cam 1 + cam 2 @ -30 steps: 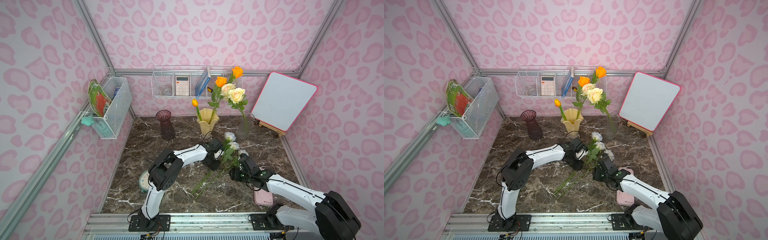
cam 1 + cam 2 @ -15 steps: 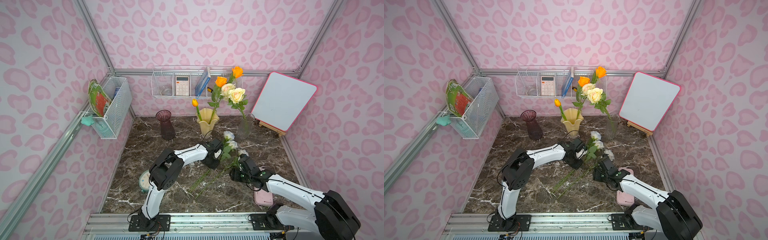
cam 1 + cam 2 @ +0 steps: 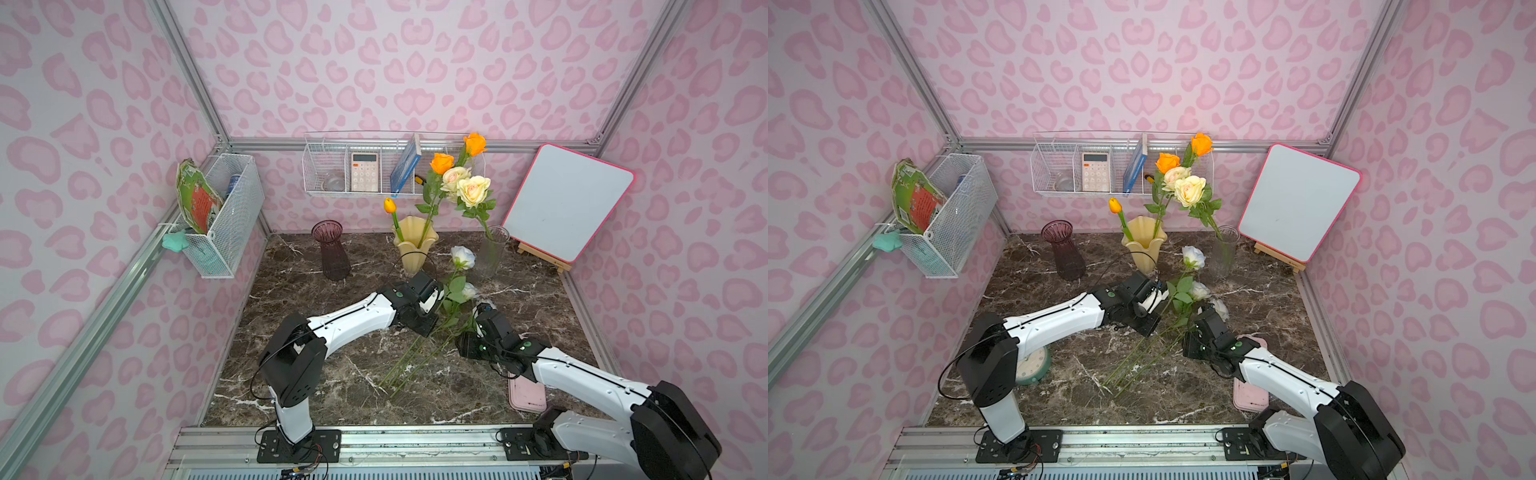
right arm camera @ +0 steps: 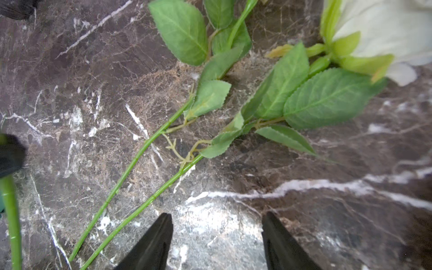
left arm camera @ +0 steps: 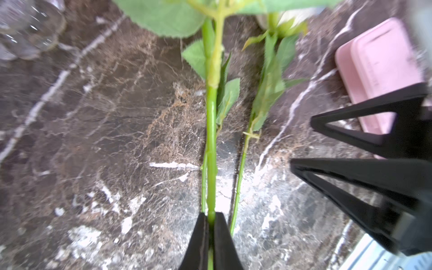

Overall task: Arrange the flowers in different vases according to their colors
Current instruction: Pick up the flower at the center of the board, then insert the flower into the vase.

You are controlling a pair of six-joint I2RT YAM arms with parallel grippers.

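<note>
**Left hand**: shut tight on the bare green stem of one white rose; the jaws meet on it with no gap showing. The grip sits below the lowest leaves. The bloom stands raised ahead of the fingertips, clear of the bench.

**Right hand**: jaws stand apart and hold nothing, low over the bench. The two other white roses lie flat just ahead of it. Their stems run slantwise in front of its fingertips, and one bloom lies further ahead.

**Vases:** The purple vase looks empty. It stands well apart from the left hand, beyond it and on the side away from the right hand. The yellow vase, carrying the orange flowers, is near, just beyond the left hand. The clear vase, with the cream roses, stands beyond the right hand.

**Handling, as a judgement:**
- Expect the rose to be light but head-heavy.
- The stem is thin and smooth, so it is likely to twist or slide between the pads.
- It is probably springy rather than rigid, so the bloom will nod when you swing it.
- Take hold on bare stem, as now. Avoid the leaves and petals, which look soft and would crush or pull away.
- I cannot tell how much stem trails behind the fingertips.
- The purple vase appears to be glass — tall and narrow at the neck — so a stem pushed against its rim could tip it.
</note>
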